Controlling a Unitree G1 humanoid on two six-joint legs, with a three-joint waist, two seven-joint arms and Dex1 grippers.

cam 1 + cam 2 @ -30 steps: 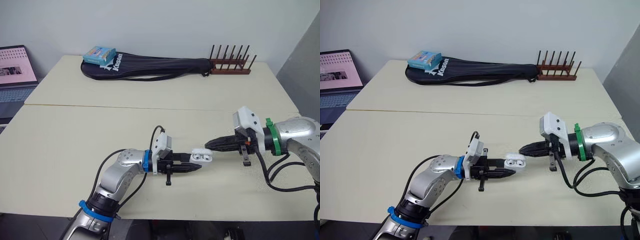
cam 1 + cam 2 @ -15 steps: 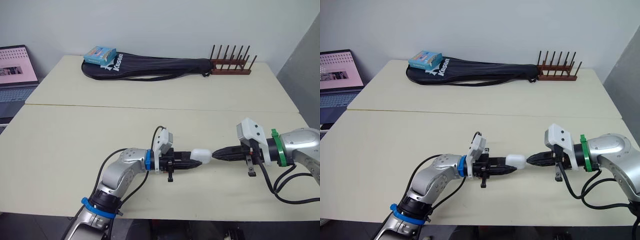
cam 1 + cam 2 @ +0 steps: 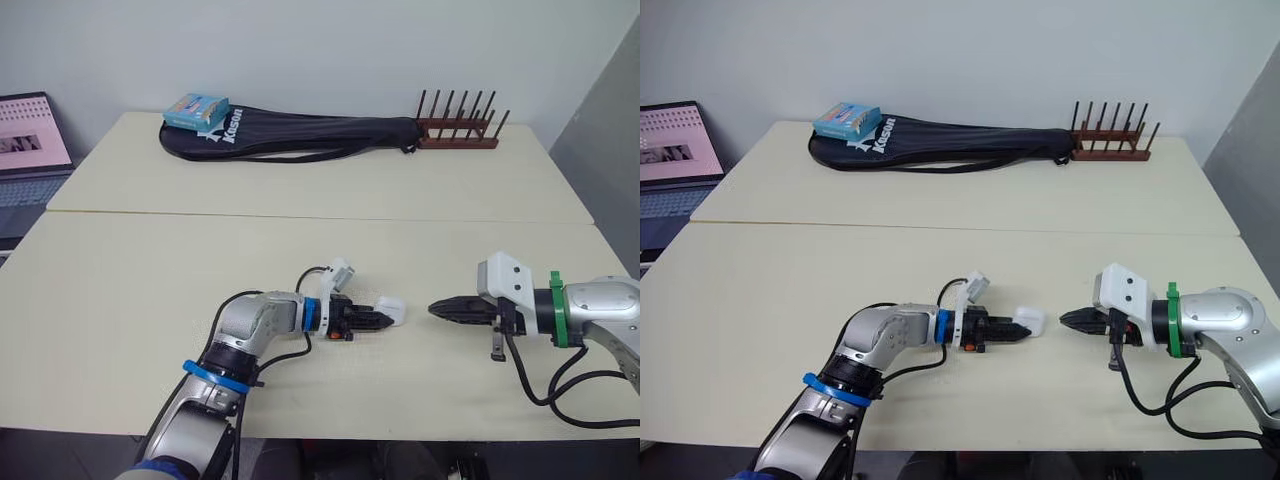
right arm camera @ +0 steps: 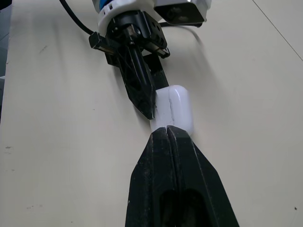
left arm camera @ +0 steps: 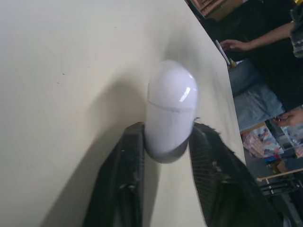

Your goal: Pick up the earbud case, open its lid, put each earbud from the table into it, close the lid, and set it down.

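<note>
Behind, a black racket bag (image 3: 300,135) bearing a blue box (image 3: 196,109) and a wooden rack (image 3: 458,125) lay along the far edge of the surface (image 3: 150,280). Near the front edge, the left gripper (image 3: 385,320) pinched the white, closed earbud case (image 3: 390,311). The right gripper (image 3: 437,309), pressed together, pointed at it, apart.

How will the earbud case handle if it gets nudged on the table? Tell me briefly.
Probably stiff: the earbud case looks like a hard, closed shell. Its glossy, rounded surface could slip, since the left gripper clamps only one end. Pushed on the table, it would likely slide or spin rather than tip.
</note>
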